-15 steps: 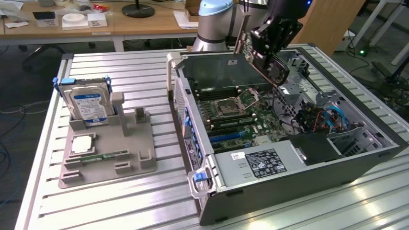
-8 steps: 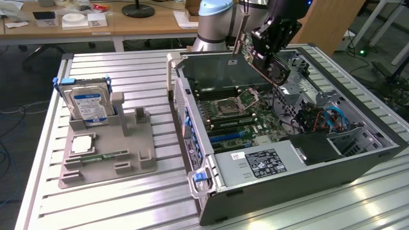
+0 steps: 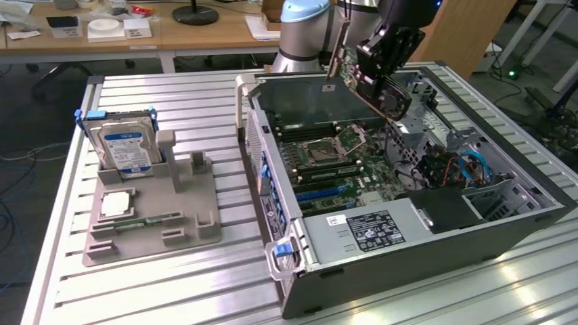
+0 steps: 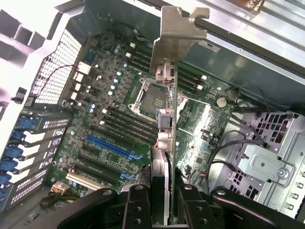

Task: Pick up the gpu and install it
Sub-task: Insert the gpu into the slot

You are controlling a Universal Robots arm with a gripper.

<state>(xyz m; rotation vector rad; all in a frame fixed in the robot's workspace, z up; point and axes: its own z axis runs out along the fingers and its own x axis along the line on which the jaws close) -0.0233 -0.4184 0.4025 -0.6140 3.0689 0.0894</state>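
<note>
The gpu (image 3: 393,101) is held in the air over the open computer case (image 3: 407,264), gripped by the gripper (image 4: 162,202), whose fingers (image 4: 138,205) are closed against its two flat sides. It is seen as a thin card with a green board edge and a dark face. A narrow silver end bracket (image 4: 178,33) is carried at its far end, above the motherboard (image 4: 109,119)
</note>
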